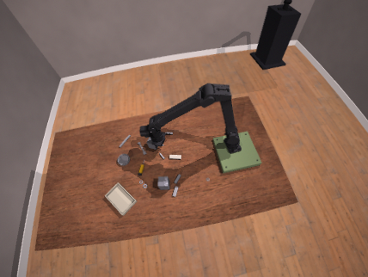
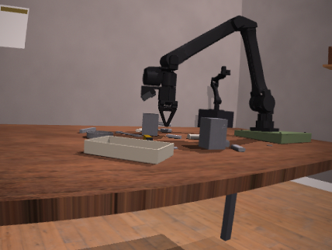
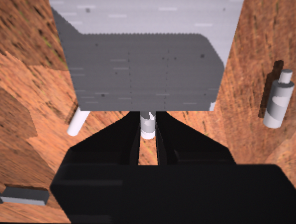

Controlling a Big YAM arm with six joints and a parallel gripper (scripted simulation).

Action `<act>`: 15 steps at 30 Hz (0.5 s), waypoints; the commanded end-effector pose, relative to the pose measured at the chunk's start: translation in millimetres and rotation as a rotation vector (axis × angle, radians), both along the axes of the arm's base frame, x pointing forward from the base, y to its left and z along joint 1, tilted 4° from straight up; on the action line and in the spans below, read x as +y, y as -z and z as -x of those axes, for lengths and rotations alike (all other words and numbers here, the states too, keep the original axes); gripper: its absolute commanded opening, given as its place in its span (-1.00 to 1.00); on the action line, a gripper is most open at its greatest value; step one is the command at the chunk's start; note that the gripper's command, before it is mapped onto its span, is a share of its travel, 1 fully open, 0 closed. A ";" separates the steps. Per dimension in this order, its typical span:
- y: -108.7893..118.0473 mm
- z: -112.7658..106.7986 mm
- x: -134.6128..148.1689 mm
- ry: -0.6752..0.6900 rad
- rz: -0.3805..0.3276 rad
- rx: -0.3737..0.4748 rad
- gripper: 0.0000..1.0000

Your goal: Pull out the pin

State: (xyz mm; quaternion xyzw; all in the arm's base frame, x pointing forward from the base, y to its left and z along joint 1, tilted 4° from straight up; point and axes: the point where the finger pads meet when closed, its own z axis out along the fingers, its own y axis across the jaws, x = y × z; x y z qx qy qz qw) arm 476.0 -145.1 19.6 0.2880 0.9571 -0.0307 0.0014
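Note:
In the wrist view a grey block [image 3: 145,55] fills the upper half. A short pale pin [image 3: 147,125] sticks out of its near face. My gripper [image 3: 147,111] is shut on this pin, one dark finger on each side, close to the block. From the side, the gripper [image 2: 167,116] points straight down just beyond the same block [image 2: 150,124], with its tips near the table. From above, the gripper [image 1: 154,139] hides most of that block.
A second grey block [image 1: 162,182] and a cream tray [image 1: 120,198] stand nearer the front. A loose stepped pin [image 3: 276,100] lies to the right and a white rod [image 3: 77,122] to the left of the block. Small parts lie scattered about. The green arm base [image 1: 236,151] is at the right.

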 end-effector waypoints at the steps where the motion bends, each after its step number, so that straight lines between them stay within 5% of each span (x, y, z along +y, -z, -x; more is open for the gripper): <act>1: 7.6 7.8 0.7 -0.004 -0.001 0.011 -1.00; 15: 7.8 10.5 2.4 -0.004 -0.003 0.013 -1.00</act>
